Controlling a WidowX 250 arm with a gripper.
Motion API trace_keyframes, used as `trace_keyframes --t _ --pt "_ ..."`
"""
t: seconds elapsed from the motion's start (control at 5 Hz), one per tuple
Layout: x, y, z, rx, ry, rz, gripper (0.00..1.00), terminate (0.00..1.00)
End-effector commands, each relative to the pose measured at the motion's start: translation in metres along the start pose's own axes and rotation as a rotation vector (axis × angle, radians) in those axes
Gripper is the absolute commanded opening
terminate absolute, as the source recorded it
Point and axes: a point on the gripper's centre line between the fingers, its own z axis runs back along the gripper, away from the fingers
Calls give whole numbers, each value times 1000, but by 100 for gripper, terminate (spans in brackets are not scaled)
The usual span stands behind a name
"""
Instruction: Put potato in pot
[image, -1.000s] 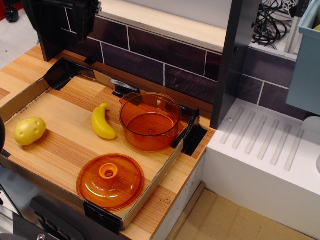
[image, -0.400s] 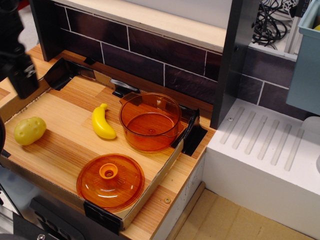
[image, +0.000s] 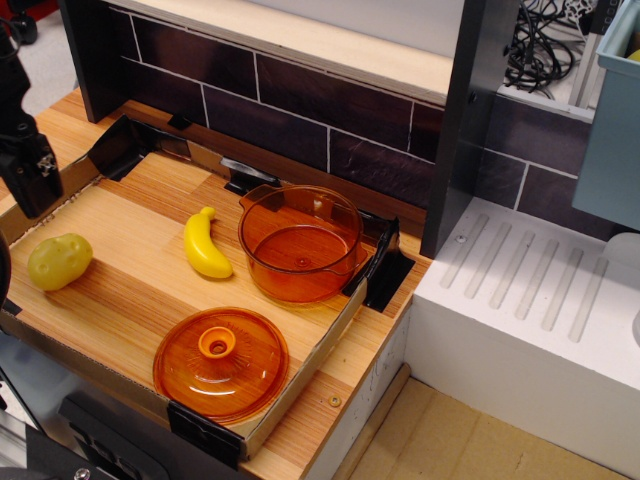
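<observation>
Remaining work covers the whole task: the potato (image: 59, 261) lies on the wooden bench (image: 120, 300) at the 9 o'clock edge of the view, untouched, and the pot (image: 300, 243) stands empty near the centre. The 2 items are well apart, with a yellow banana (image: 205, 244) lying between them, just beside the pot at its 9 o'clock side. The flat orange lid (image: 221, 363) rests off the pot at 6 o'clock, so the pot mouth is unobstructed.

The pincer (image: 27, 170) hangs at the 10 o'clock edge of the view, near the potato and at its 12 o'clock side, apart from it. Only a dark body is visible; I cannot tell whether the fingers are spread or closed. It grips nothing visible.

Judged steps left: descend on the potato, grasp, lift, carry toward 3 o'clock over the banana, release into the pot.

The bench is a light wood-grain board framed by a low cardboard rim (image: 300, 375) with black corner brackets. A dark tiled wall (image: 330, 130) backs it at 12 o'clock. A white ribbed drainer (image: 530, 290) sits at 3 o'clock, with tangled cables (image: 540, 40) at 1 o'clock.
</observation>
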Motion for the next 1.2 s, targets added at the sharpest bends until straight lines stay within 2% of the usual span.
trace_keyframes --t 0.0,0.6,0.8,1.0 --pt "3 -1 -20 44 26 -16 100 0" --pt "-6 -8 -64 71 109 -22 100 0" --pt "-11 -8 -71 89 92 -43 100 0" --pt "-9 -5 -71 86 79 -17 0 0"
